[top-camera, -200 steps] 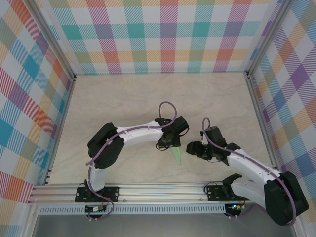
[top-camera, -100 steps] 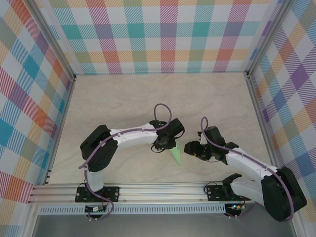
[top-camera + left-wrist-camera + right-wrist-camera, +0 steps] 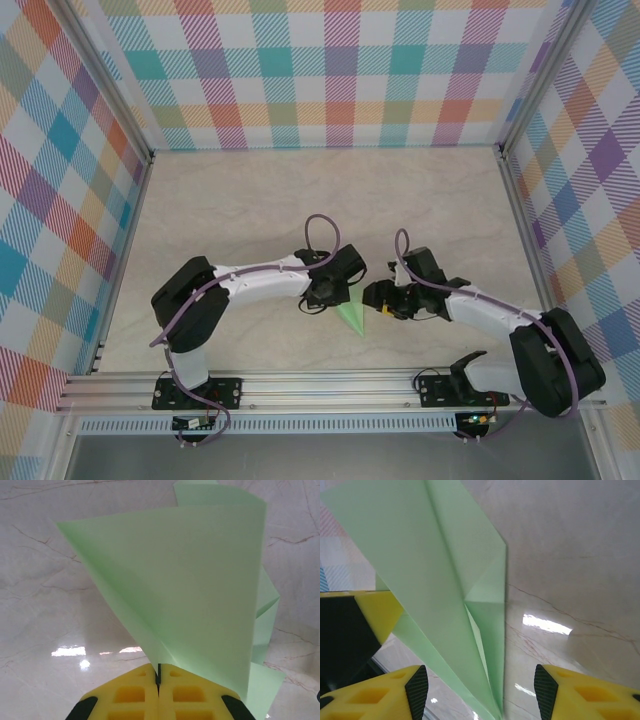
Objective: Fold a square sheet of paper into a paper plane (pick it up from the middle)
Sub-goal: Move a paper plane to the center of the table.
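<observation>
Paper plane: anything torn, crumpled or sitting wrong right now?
No tear or crumple visible. The paper plane is pinched in the shut left gripper, and its folded layers fan apart instead of lying stacked, so the creases look loose. The right gripper stands open beside the paper.

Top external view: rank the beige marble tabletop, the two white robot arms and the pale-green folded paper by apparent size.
1. Beige marble tabletop.
2. White left arm and white right arm: too alike to rank.
3. Pale-green folded paper, smallest.
</observation>
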`<state>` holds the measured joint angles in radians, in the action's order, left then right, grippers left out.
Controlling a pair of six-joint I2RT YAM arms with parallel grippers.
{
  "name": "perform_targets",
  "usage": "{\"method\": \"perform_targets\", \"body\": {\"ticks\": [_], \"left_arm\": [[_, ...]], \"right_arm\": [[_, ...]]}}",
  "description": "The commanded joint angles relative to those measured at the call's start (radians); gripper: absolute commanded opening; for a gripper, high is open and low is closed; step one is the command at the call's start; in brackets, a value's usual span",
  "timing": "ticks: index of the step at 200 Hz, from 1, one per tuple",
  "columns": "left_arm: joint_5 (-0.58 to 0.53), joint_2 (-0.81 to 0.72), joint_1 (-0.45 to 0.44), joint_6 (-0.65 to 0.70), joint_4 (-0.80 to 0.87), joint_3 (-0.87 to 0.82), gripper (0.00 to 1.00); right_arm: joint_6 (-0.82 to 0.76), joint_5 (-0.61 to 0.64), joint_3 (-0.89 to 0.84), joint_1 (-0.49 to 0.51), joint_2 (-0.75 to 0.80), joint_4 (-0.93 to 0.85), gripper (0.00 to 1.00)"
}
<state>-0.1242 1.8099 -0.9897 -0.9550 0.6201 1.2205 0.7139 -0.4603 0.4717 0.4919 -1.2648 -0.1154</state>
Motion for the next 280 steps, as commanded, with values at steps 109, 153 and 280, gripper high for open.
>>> {"method": "perform_targets", "body": {"ticks": [109,153,280], "left_arm": [[-0.005,-0.047,0.016,0.005,-0.037,-0.03,0.0],[-0.005,-0.054,0.016,0.004,-0.043,-0.035,0.0],[-0.007,-0.063,0.017,0.004,-0.042,-0.046,0.0]], "right_arm": [[-0.065,-0.089,0.102,0.083,-0.171,0.098,0.54],[-0.099,-0.053,0.107,0.118,-0.171,0.075,0.54],[-0.149,0.125,0.203,0.218,-0.298,-0.018,0.41]]}}
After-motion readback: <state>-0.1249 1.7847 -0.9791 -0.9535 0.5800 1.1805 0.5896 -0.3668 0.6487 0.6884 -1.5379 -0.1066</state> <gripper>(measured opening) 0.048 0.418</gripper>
